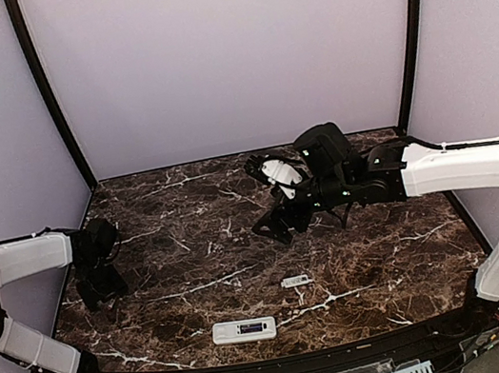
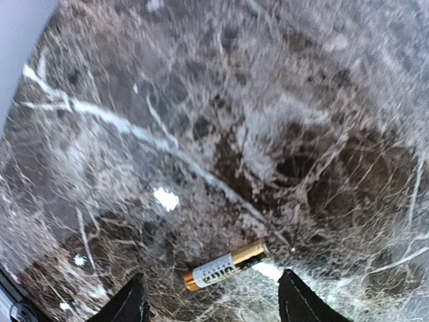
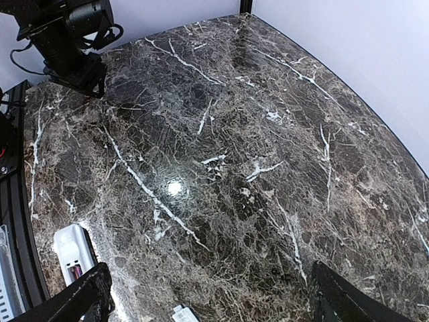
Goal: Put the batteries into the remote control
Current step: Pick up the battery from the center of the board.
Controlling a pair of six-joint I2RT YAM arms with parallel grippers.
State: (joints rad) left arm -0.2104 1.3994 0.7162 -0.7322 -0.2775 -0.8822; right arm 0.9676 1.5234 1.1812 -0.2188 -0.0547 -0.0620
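Left end effector (image 2: 211, 295): jaws partly apart and holding nothing. Its dark fingertips (image 2: 131, 302) stand on either side of one battery without touching it.
Battery (image 2: 226, 266): a gold cylinder with a pale label, lying flat and slanted on the table (image 1: 187, 217), in the gap between the left fingertips.
Left arm: low over the table's left edge, well apart from the remote control.
Remote control (image 1: 244, 330): a white oblong lying flat near the front edge of the table, about midway between the two arm bases. Its long dark recess faces up, with a bluish patch inside that is too small to make out.
Cover piece (image 1: 296, 281): a small flat white piece just behind and to the right of the remote control, not touching it.
Right end effector (image 3: 208, 292): jaws spread wide and empty, raised over the middle of the table, behind both the remote control and the cover piece. In its wrist view the remote control shows at the lower left and the cover piece at the bottom edge.
Table: dark brown marble pattern with white veins.
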